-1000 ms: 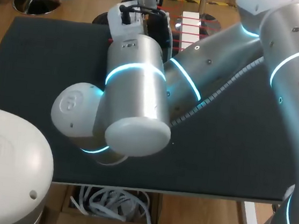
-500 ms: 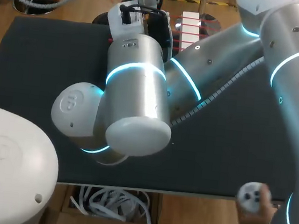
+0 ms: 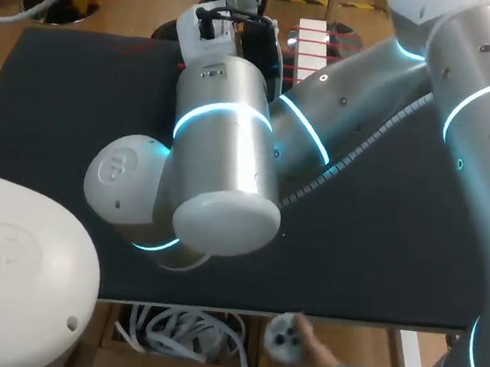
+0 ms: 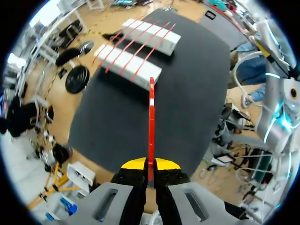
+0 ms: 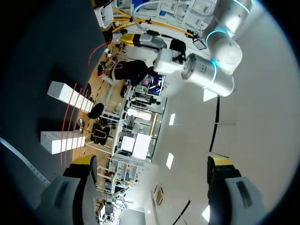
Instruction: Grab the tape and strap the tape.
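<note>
Black surface [image 3: 57, 127] fills most of the head view. Left arm [image 3: 219, 136] comes in from the near left corner, its white housing showing there, wrist out toward the far edge. Right arm [image 3: 468, 94] comes in from the right side and runs across toward the middle, joining its own thick silver front link there. Two long white blocks lie side by side with a gap between them, near the far edge of the surface: nearer white block [image 4: 126, 60] and farther white block [image 4: 152, 33], as seen from the left wrist. Several thin red strands [image 4: 140, 44] run across the tops of both blocks and span the gap. The tape [image 4: 151, 122] is a narrow red strip, hanging in a loose curve above the surface, from the left end effector [image 4: 150, 165], its far end free. Left end effector: yellow tips pressed together, clamped on the near end of the tape from both sides. Right end effector [image 5: 152, 161]: fingers wide apart, nothing between them, pointing sideways, about level, blocks off to one side below it.
</note>
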`<state>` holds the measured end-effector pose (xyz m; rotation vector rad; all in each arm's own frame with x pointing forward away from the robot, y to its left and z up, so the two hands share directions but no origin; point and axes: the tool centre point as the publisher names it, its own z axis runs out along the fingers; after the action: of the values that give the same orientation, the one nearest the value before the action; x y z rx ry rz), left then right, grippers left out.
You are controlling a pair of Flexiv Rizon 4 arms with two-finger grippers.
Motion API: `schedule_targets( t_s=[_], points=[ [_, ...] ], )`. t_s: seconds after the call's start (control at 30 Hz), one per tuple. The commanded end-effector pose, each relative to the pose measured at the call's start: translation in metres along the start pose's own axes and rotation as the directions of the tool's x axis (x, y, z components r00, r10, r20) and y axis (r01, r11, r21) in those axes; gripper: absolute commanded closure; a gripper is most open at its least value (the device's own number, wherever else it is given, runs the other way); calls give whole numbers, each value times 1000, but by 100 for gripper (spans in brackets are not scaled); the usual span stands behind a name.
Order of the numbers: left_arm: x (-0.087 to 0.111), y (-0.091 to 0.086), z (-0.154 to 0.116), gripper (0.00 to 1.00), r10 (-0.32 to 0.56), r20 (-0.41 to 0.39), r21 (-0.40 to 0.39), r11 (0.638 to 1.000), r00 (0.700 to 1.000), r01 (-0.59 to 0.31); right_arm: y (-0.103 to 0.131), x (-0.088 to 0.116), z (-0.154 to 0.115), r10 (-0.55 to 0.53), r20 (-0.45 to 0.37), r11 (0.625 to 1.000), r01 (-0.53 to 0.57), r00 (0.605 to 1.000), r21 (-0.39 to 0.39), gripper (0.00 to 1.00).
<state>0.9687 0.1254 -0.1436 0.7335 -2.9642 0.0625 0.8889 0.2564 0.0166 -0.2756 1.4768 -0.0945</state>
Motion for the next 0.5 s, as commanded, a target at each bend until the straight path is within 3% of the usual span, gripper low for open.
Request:
schedule_targets(
  t_s=[0.03,0.47,0.5],
  points=[
    [-2,37,9,100,-49,-1,17,999,999,49,-1,-2,0,-3,-3,1000,3,1000,-3,0],
    [-28,84,16,100,-138,49,0,990,989,138,-1,-2,0,-3,-3,1000,3,1000,-3,0],
    [-30,84,15,75,-132,59,-2,991,989,132,-1,-2,0,-3,-3,1000,3,1000,-3,0]
  ],
)
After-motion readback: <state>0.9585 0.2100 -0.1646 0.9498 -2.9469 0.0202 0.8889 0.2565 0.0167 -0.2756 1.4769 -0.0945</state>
